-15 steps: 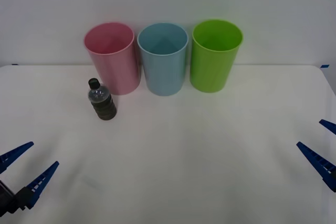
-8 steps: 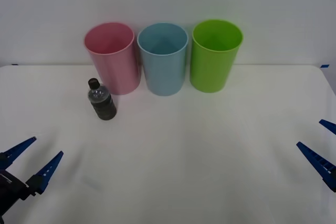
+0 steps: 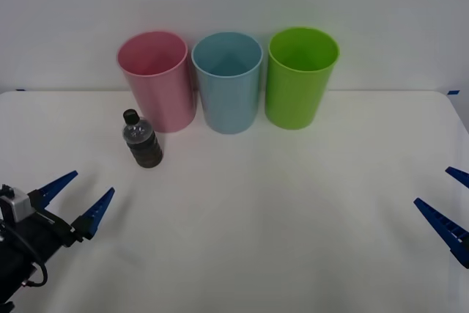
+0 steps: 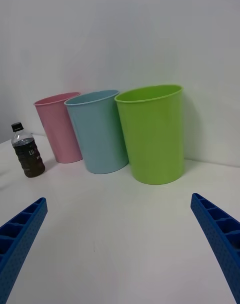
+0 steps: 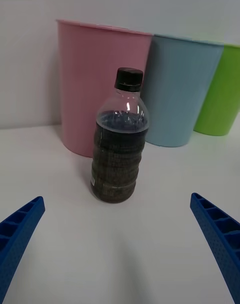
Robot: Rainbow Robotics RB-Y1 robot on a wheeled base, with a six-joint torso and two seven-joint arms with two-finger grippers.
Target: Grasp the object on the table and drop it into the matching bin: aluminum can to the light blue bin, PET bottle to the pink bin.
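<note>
Left claw [image 3: 77, 197] wide open, facing PET bottle [image 3: 142, 139], label unreadable.

Light even and diffuse, bright overall. Table [image 3: 293, 210] reads flat white, no hard glare. Shadows soft and faint: a dim patch beside the bottle [image 3: 143, 141] and under the bins. Small highlight on the bottle's clear shoulder in the left wrist view. Left gripper [image 3: 77, 196] casts a weak grey smudge near the table's front left corner. Focus sharp throughout.
</note>
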